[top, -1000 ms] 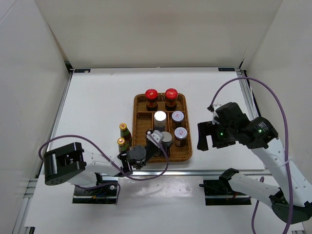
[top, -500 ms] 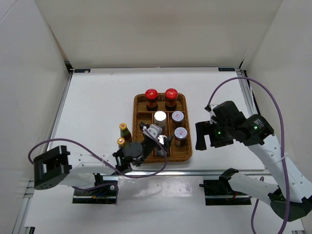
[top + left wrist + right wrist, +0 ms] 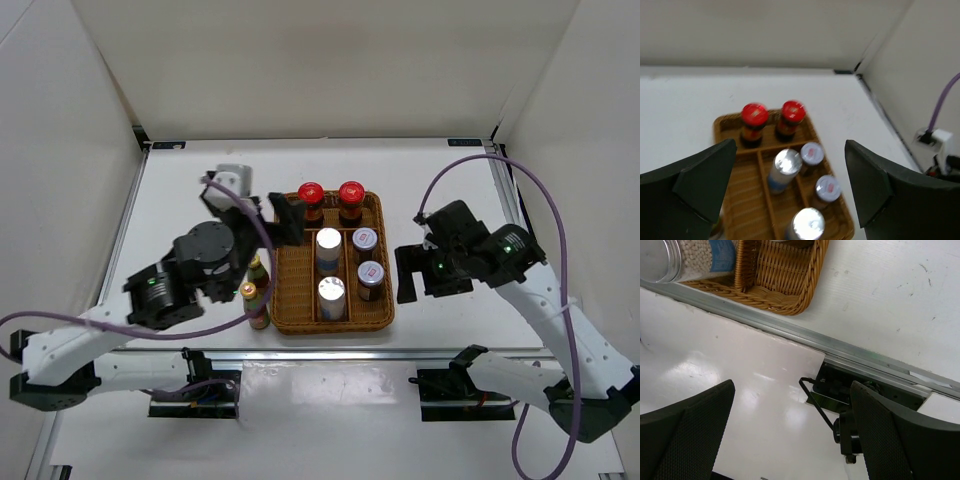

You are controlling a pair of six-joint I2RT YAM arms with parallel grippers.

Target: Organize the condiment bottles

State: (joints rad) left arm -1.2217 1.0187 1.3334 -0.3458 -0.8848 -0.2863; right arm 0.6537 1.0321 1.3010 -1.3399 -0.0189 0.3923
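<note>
Two red-capped bottles [image 3: 310,192] stand upright at the far end of the woven wicker tray [image 3: 297,290]. Two silver-capped bottles [image 3: 328,240] with shiny flat lids fill its middle lane, and two grey-capped bottles [image 3: 364,239] its right. Two slim bottles [image 3: 249,293] stand on the smooth white desk [image 3: 450,190] just beside its left wall. My left end effector [image 3: 787,172] hangs above, spread wide, empty; my right end effector [image 3: 792,435], equally spread, grasps nothing.

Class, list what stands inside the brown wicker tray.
The brown wicker tray holds two red-capped bottles at the far end, two silver-capped bottles in the middle, two grey-capped bottles on the right. The left gripper covers its far left corner.
</note>
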